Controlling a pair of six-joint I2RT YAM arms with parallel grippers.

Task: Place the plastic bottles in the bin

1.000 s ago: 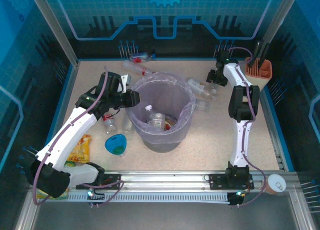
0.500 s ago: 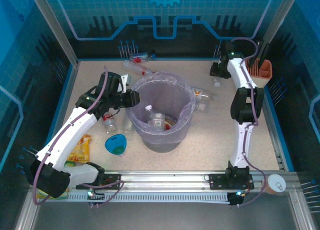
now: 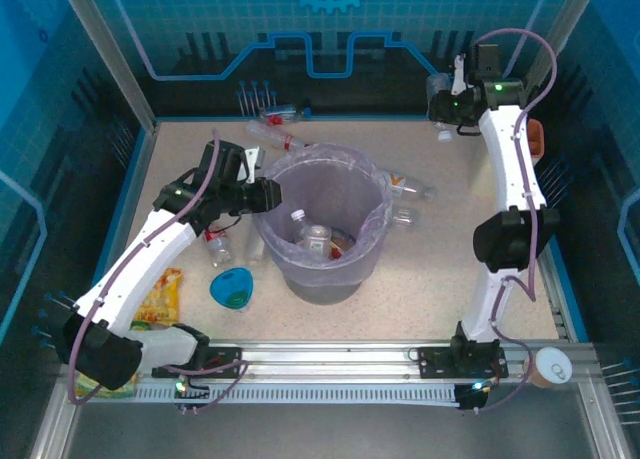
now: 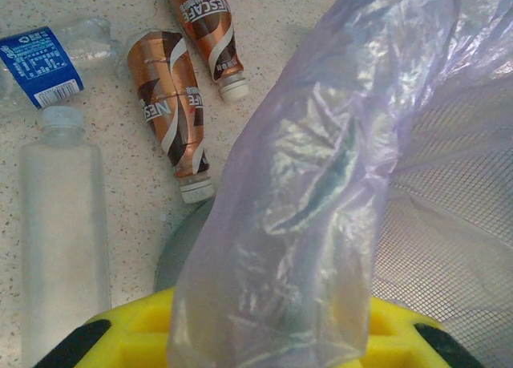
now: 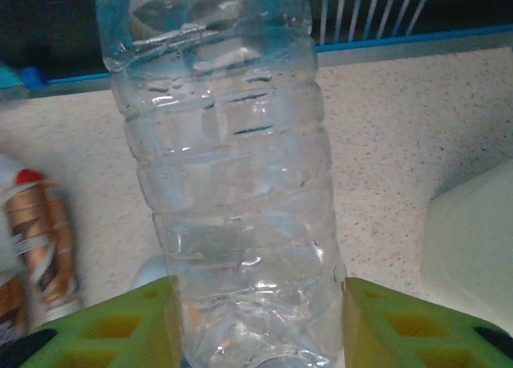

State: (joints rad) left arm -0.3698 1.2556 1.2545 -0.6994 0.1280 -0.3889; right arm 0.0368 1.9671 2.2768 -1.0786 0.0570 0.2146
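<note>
Right pincer (image 3: 447,104) is clamped on a clear bottle (image 5: 232,167), held aloft beyond the bin (image 3: 318,284) on its far right, presumably for carrying over, while the bag (image 4: 321,184) is pinched at the bin's left rim by the left pincer (image 3: 262,193), seemingly for steadying.

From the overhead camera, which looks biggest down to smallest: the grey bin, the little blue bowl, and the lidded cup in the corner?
1. bin, by far the largest.
2-3. blue bowl and lidded cup look about alike in that view, so I would not rank them.

Lilac bag (image 4: 321,184), clear bottle (image 5: 232,184)
</note>
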